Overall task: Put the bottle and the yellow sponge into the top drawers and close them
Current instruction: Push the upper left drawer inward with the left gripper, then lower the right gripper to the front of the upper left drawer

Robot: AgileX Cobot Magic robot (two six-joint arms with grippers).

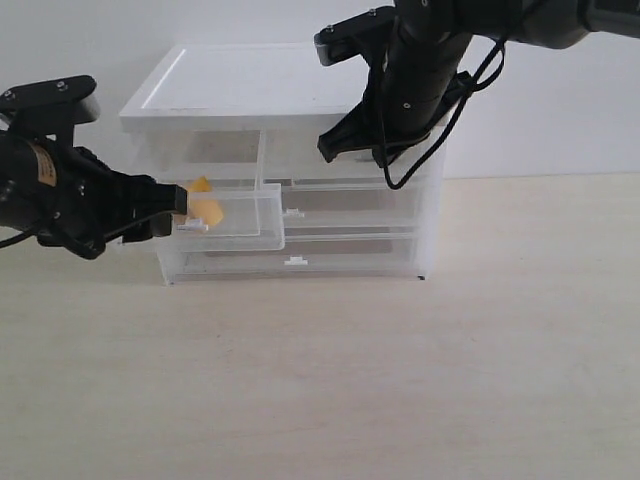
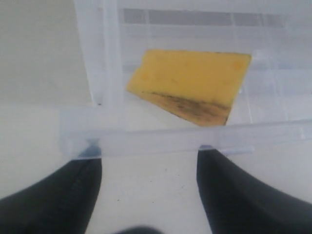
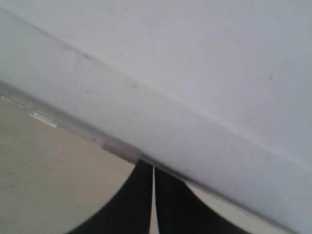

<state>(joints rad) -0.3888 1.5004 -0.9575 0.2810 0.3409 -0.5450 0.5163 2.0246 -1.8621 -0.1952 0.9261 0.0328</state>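
Since the yellow sponge already lies inside the pulled-out left top drawer, the step in hand looks like pushing that drawer shut. The left gripper sits just in front of the drawer's front wall, its fingers apart and holding nothing. It would do best to press squarely near the tab handle and drive straight in, so the drawer does not skew in its slot. In the exterior view a sponge corner seems to rise near the rim and might catch under the cabinet top. The right gripper, fingers together and empty, hangs by the cabinet's right side, clear of that path. The bottle cannot be seen.
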